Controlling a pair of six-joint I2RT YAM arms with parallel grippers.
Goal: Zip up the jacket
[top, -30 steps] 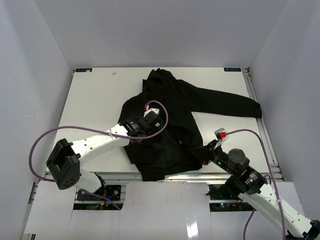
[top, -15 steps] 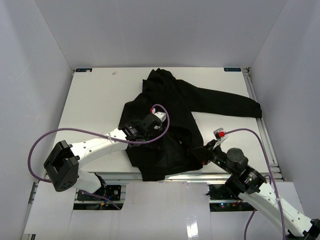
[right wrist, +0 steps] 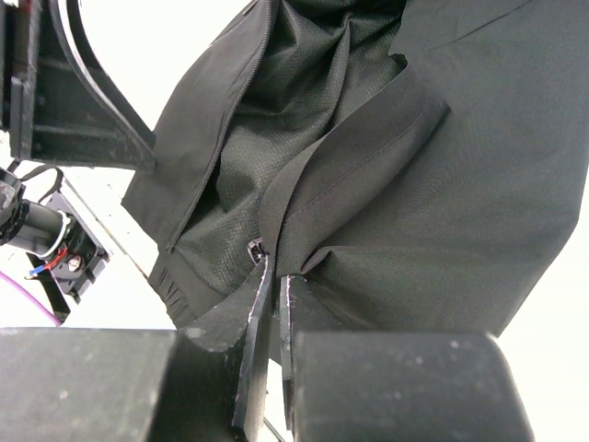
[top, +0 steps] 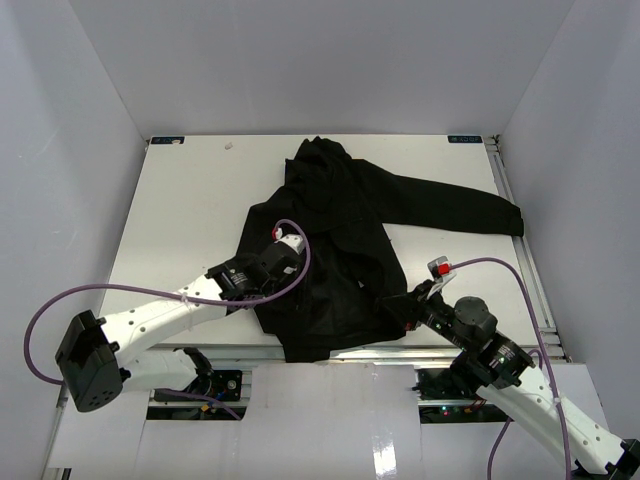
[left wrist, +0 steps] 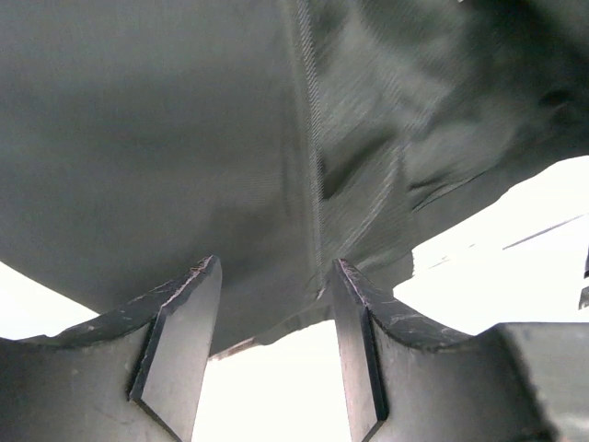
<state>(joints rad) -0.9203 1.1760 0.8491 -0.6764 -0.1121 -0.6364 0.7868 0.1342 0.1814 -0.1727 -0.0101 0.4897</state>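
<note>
Draws the left tool [top: 278, 258] back from the chest to the left edge of the jacket [top: 350, 225], apart and gripping nothing. Keeps the right tool [right wrist: 273, 267] clamped on the front edge near the hem. Leaves jacket spread on the table [top: 180, 200], unzipped; probably means re-gripping.

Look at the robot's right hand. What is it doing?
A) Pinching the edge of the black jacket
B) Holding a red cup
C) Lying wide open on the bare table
A: in the right wrist view the right hand has its fingers almost together, nipping the front edge of the jacket.
</note>
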